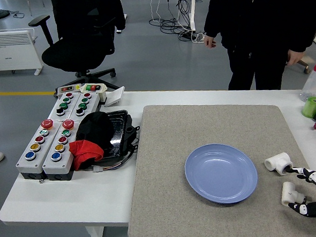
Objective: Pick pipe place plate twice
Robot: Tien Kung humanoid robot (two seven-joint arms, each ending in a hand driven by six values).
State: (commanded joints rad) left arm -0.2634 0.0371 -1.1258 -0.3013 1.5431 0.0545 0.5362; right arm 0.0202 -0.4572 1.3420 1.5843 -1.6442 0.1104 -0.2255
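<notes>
A blue plate [221, 172] lies empty on the grey mat [170, 150]. Two white pipe fittings lie on the mat to its right: a T-shaped one [277, 162] and a smaller one [289, 192] nearer the front edge. My right hand [307, 191] comes in from the lower right corner. Its fingers are spread around the smaller fitting, one fingertip [293, 170] close by the T fitting, with nothing held. My left hand is out of view.
A grey box of coloured push buttons [57, 136] stands at the table's left, with a black and red bundle [97, 138] beside it. A green cup [312, 107] and a bottle [315, 76] stand at the far right. A person [260, 31] stands behind the table.
</notes>
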